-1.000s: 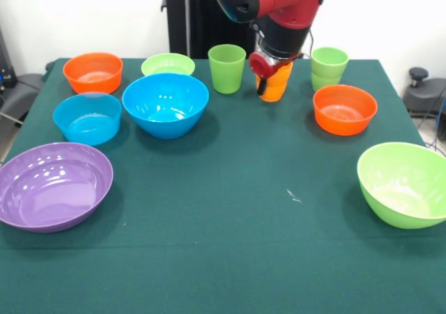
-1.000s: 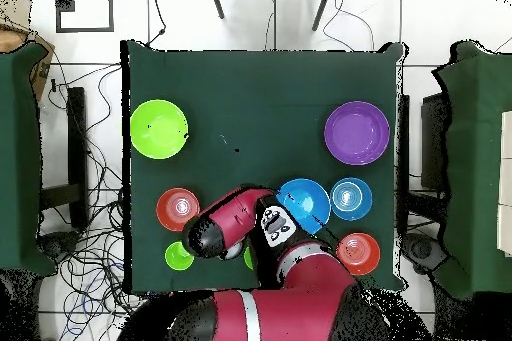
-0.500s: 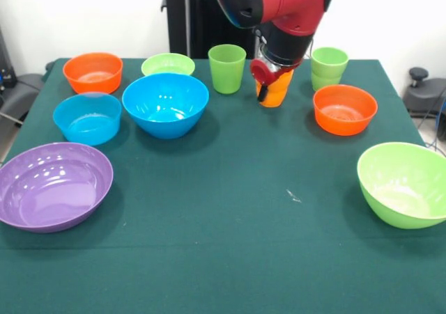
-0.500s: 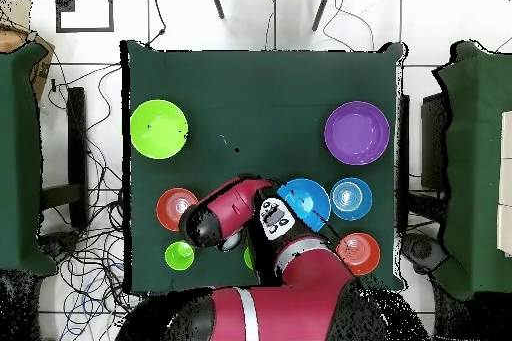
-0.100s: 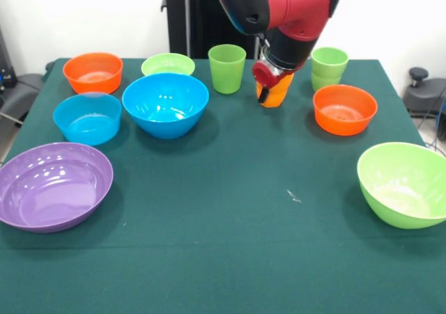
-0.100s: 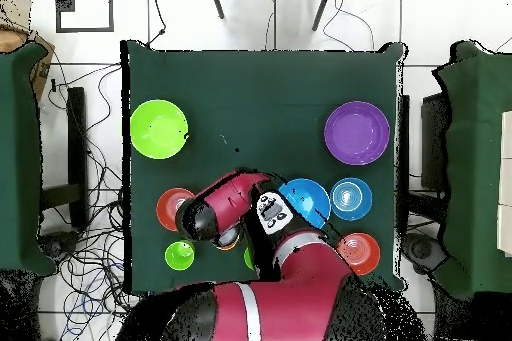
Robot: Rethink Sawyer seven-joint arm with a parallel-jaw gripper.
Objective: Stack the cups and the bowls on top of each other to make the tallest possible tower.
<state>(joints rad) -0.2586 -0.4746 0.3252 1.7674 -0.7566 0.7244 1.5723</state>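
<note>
Near the bench's far edge, the orange cup (image 5: 274,92), clamped in the tool (image 5: 268,84), is still down on the table, ready for stacking.

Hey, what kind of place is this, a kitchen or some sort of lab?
Most likely a robotics lab, not a kitchen: a red robot arm works over a table covered in green cloth, loose cables run across the tiled floor, and more cloth-covered tables stand alongside.

An orange glossy plastic cup (image 5: 274,92) stood at upper centre, on the cloth. 2 nested green plastic cups (image 5: 329,67) stood to its right, 1 green plastic cup (image 5: 226,68) to its left. 7 glossy plastic bowls (image 5: 165,104) lay separately, unstacked.
</note>
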